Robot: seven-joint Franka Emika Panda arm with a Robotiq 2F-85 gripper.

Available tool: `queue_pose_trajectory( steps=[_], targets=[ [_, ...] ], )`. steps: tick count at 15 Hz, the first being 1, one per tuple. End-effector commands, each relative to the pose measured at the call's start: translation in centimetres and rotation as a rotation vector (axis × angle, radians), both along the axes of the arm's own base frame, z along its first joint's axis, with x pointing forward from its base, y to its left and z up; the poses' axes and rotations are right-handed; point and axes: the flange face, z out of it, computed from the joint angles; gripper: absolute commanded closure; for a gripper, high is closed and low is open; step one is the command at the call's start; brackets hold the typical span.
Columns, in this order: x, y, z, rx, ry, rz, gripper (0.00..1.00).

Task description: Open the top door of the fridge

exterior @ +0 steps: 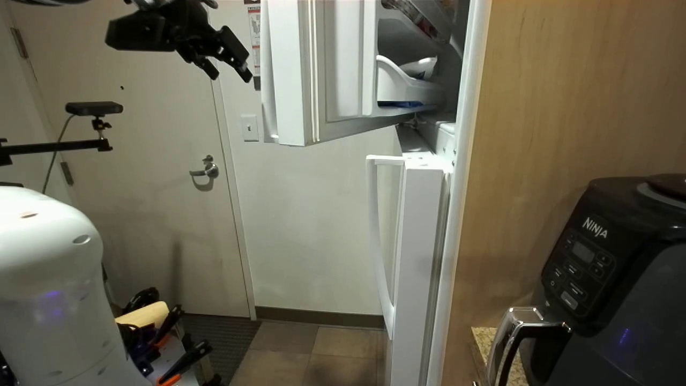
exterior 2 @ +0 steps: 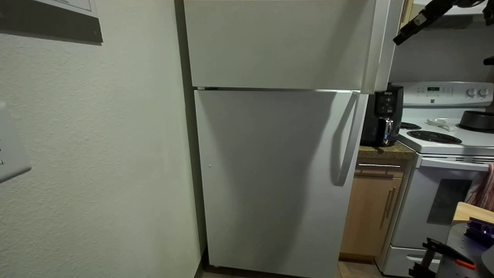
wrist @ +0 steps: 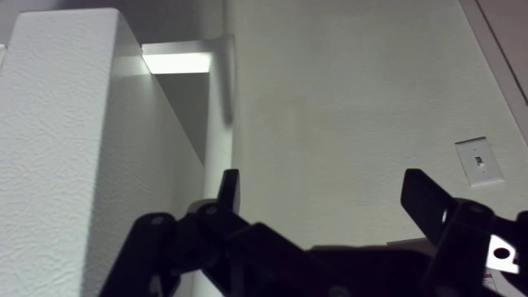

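The fridge's top door (exterior: pixel 286 75) is swung outward in an exterior view, with a white shelf bin (exterior: pixel 402 86) on its inner side and the compartment visible behind. Its outer face (exterior 2: pixel 278 44) and free edge (exterior 2: pixel 382 46) show from the front. On the left of the wrist view are the door's textured edge (wrist: pixel 53 144) and its long white handle (wrist: pixel 218 103). My gripper (wrist: pixel 322 177) is wide open, with only wall visible between its fingertips. One finger overlaps the handle in that view; contact cannot be told. In an exterior view, the gripper (exterior: pixel 231 78) appears just outside the door, apart from it.
Below, the fridge's lower door (exterior: pixel 418 257) is closed, its handle (exterior: pixel 378 241) sticking out. A wooden panel (exterior: pixel 579 96) and a black air fryer (exterior: pixel 600 268) flank the fridge. A stove (exterior 2: pixel 444 143) stands beyond. The wall carries a light switch (wrist: pixel 478 161).
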Motion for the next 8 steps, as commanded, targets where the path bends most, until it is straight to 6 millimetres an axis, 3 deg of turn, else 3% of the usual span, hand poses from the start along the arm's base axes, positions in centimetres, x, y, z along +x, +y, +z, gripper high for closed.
queue_pose_trajectory(
  steps=[1,3,4,8],
  targets=[
    [-1.9,-1.5,2.1,0.014,-0.002,0.038,0.00],
    [-1.1,-4.5,2.6,-0.002,0.010,-0.033,0.00],
    [0.3,-4.6,1.2,-0.020,0.005,-0.089,0.00],
    [4.7,-9.9,-1.1,-0.066,-0.022,-0.309,0.00]
  ],
)
